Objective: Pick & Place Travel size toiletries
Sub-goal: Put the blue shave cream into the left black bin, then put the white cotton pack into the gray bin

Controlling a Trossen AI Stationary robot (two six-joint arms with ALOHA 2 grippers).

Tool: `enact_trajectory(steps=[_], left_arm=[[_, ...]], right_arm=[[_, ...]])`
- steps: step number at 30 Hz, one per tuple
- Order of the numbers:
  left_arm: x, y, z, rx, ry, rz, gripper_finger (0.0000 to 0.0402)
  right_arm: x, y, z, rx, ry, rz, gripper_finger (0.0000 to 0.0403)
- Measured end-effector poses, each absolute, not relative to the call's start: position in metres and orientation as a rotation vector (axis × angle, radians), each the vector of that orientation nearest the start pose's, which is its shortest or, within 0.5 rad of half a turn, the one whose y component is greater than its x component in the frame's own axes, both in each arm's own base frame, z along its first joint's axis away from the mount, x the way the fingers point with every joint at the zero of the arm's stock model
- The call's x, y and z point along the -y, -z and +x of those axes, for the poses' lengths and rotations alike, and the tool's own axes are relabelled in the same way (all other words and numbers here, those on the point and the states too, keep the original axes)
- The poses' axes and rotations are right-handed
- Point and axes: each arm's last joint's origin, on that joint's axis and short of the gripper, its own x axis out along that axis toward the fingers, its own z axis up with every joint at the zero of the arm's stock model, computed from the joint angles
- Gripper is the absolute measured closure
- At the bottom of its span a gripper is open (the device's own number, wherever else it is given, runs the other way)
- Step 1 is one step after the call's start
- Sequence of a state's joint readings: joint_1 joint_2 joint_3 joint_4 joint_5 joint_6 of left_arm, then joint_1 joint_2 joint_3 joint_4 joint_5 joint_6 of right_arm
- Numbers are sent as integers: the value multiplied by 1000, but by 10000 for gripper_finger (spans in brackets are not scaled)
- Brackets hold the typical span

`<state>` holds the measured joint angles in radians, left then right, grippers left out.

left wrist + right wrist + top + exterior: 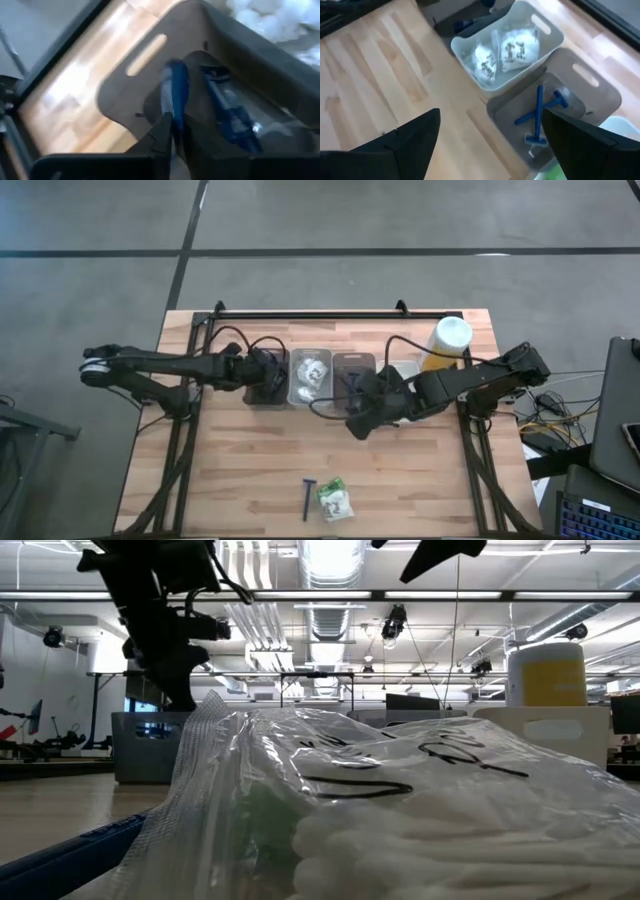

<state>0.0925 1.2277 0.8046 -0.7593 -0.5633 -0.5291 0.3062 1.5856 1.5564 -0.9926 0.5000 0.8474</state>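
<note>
Brown-tray interior (125, 95): end effector-gripped toothpaste tube

A razor (308, 498) and a packet (334, 500) lie side by side near the table's (250, 470) front edge, well apart from the trays (310, 375).

In the low view, a wrinkly packet (400, 810) fills the front and hides most of the surface behind it.

Two slim, jointed arms in black are shown, with black cables looped along them behind the wrists. The left arm (160, 365) is capped by a white band at its far joint. Each gripper, such as the right gripper (490, 145), is formed of two broad, matte black wedge-shaped fingers (402, 145).
</note>
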Motion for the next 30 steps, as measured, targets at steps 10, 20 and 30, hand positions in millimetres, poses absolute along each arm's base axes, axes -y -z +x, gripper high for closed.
enact_trajectory(steps=[10,20,30], left_arm=[[-29,-243,218,-992,-727,-411,231],[25,-281,241,-881,109,-346,213],[75,-273,237,-812,407,264,213]], right_arm=[[-100,-330,302,-817,522,416,69],[-108,-318,308,-922,466,545,54],[-126,-297,322,-1028,413,703,75]])
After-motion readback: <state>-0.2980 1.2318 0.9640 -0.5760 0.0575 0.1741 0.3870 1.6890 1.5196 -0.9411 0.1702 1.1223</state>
